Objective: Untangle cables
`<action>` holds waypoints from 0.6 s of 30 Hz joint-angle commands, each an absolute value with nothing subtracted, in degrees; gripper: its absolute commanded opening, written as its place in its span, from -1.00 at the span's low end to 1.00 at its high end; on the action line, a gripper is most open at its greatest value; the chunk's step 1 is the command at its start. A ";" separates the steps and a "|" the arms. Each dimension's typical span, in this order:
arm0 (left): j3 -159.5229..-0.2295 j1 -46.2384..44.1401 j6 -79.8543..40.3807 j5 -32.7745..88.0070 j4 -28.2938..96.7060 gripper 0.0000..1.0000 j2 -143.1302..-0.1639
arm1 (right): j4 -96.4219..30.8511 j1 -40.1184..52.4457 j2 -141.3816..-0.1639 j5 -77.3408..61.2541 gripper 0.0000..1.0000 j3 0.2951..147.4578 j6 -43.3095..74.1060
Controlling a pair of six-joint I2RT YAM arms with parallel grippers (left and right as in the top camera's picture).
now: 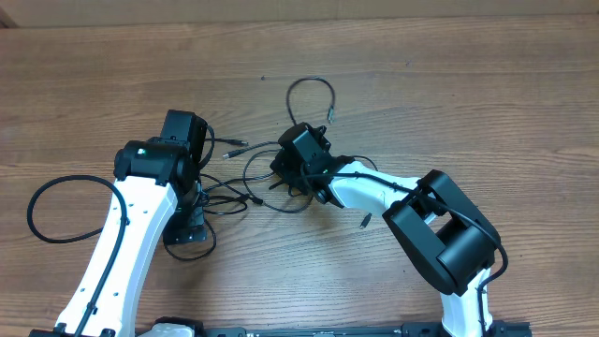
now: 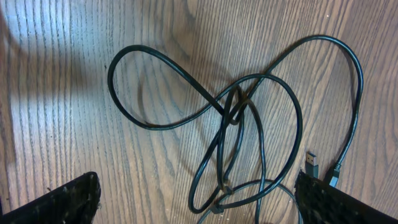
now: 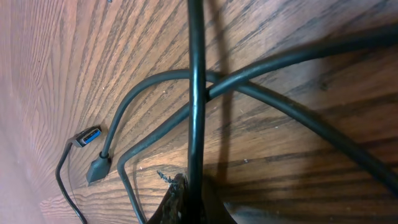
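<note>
Right pincer [image 3: 186,200] clamps one black cable [image 3: 196,93] at the tangle's [image 2: 235,106] three o'clock, apparently to draw it free; left pincer [image 2: 199,202] gapes.

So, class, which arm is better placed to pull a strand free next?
Right: the right gripper is shut on one cable in the tangle, ready to lift. The left gripper hangs open above the loops, holding nothing.

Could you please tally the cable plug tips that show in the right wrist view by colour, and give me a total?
Silvery plug with a blue insert: 1
All-dark plug: 1
Total: 2
</note>
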State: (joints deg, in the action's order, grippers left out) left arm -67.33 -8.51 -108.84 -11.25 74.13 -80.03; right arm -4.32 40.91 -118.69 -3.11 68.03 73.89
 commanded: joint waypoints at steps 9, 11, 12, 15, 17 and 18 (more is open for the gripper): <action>-68.40 -8.27 -107.55 -12.43 74.32 1.00 -78.65 | -4.05 40.80 -116.53 -10.11 -0.92 68.01 70.22; -68.40 -8.29 -107.55 -12.43 74.32 1.00 -78.65 | -3.49 40.80 -113.80 -10.59 -0.92 68.01 70.19; -68.40 -8.29 -107.55 -12.43 74.32 0.99 -78.65 | -3.03 40.80 -112.12 -10.39 -0.92 68.01 69.67; -68.40 -8.27 -107.53 -12.43 74.32 1.00 -78.65 | -2.28 40.80 -106.98 -7.94 -0.92 68.01 67.29; -68.40 -8.27 -107.55 -12.43 74.32 1.00 -78.65 | -2.37 40.80 -103.63 -5.30 -0.92 68.01 66.98; -68.40 -8.27 -107.55 -12.43 74.32 1.00 -78.65 | -2.42 40.80 -101.95 -3.53 -0.92 68.01 66.78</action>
State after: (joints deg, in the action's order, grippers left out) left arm -67.33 -8.51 -108.75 -11.25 74.13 -80.03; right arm -3.25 40.91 -109.25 -7.68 67.81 69.12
